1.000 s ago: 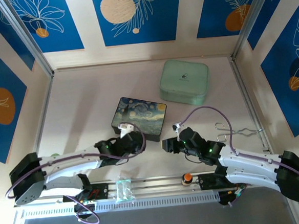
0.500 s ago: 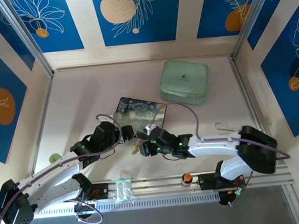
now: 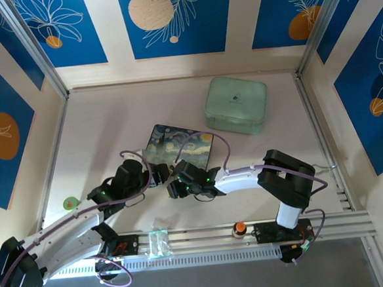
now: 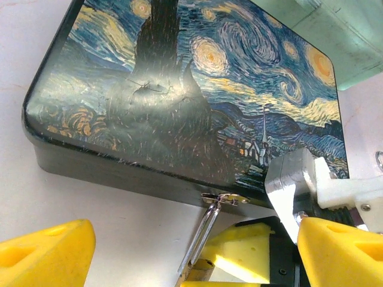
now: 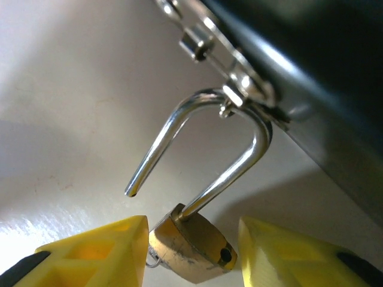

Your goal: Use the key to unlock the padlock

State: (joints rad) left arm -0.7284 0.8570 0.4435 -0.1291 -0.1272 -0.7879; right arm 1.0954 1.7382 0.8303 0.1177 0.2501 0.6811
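Observation:
The brass padlock (image 5: 191, 254) hangs by its silver shackle (image 5: 236, 161) from the hasp (image 5: 242, 89) on the front of the starry-night box (image 3: 178, 146). One shackle leg is out of the body, its free end (image 5: 130, 192) in the air. My right gripper (image 5: 192, 222) is open, with a yellow finger on each side of the padlock body. A small silver loop (image 5: 152, 261) peeks out under the body; the key itself is hidden. My left gripper (image 4: 196, 239) is open and wide, facing the hasp (image 4: 224, 198), the shackle (image 4: 202, 233) and the right gripper's finger (image 4: 254, 242).
A pale green box (image 3: 236, 104) sits behind the starry box at the back right. An orange-red knob (image 3: 239, 229) stands on the front rail (image 3: 198, 238). Both grippers, left (image 3: 157, 175) and right (image 3: 175, 185), crowd the starry box's front edge.
Both arms have reached from near the front rail to the box's front edge. In the last half second the right gripper slid left and its elbow folded in.

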